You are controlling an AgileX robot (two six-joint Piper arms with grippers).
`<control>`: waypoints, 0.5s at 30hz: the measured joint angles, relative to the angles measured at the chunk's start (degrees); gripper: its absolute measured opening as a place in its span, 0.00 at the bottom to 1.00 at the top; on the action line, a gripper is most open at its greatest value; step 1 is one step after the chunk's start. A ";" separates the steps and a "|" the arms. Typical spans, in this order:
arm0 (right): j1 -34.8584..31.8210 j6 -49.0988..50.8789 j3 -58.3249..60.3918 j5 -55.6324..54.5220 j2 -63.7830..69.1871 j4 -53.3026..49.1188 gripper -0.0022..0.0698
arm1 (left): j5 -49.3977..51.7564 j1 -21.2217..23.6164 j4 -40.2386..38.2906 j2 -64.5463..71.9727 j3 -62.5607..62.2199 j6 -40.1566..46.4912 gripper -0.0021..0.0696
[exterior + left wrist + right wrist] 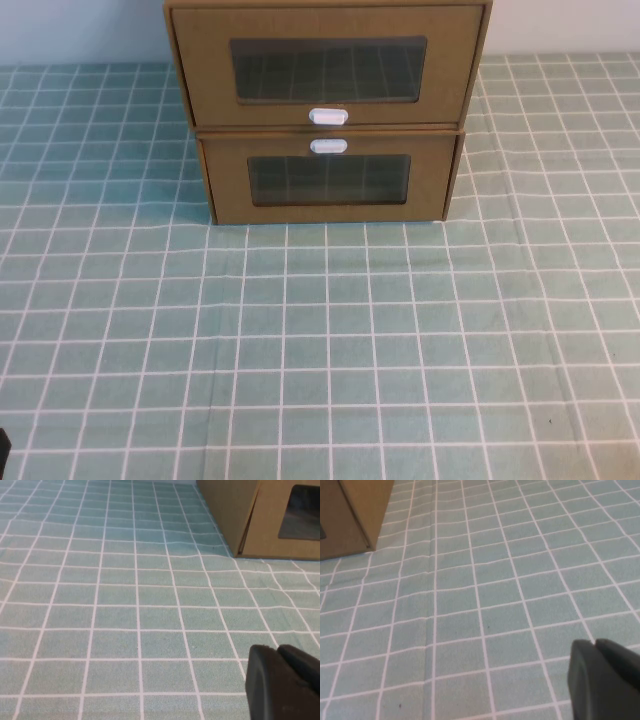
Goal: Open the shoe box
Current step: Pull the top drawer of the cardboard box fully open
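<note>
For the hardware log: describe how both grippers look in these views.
Left gripper, over the green checked tablecloth off the lower shoe box's corner: matte black, blocky, rounded edges, two fingers meeting at a thin seam. Right gripper, over the same cloth off the opposite corner: identical matte black build. No cables, markings or arm links show.

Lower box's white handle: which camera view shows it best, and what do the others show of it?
The high view: the lower box's handle shows whole and unobstructed. Both wrist views catch only a box corner, no handle; left pincer and right pincer hang shut over the cloth.
</note>
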 joint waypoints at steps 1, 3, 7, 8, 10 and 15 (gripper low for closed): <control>0.00 0.00 0.00 0.00 0.00 0.00 0.01 | 0.00 0.00 0.00 0.00 0.00 0.00 0.02; 0.00 0.00 0.00 0.00 0.00 0.00 0.01 | -0.03 0.00 0.00 0.00 0.00 0.15 0.02; 0.00 0.00 0.00 0.00 0.00 0.00 0.01 | -0.03 0.00 0.00 0.00 0.00 0.19 0.02; 0.00 0.00 0.00 0.00 0.00 0.00 0.01 | -0.03 0.00 0.00 0.00 0.00 0.51 0.02; 0.00 0.00 0.00 0.00 0.00 0.00 0.01 | -0.03 0.00 0.00 0.00 0.00 0.88 0.02; 0.00 0.00 0.00 0.00 0.00 0.00 0.01 | -0.50 0.00 0.00 0.00 0.00 1.24 0.02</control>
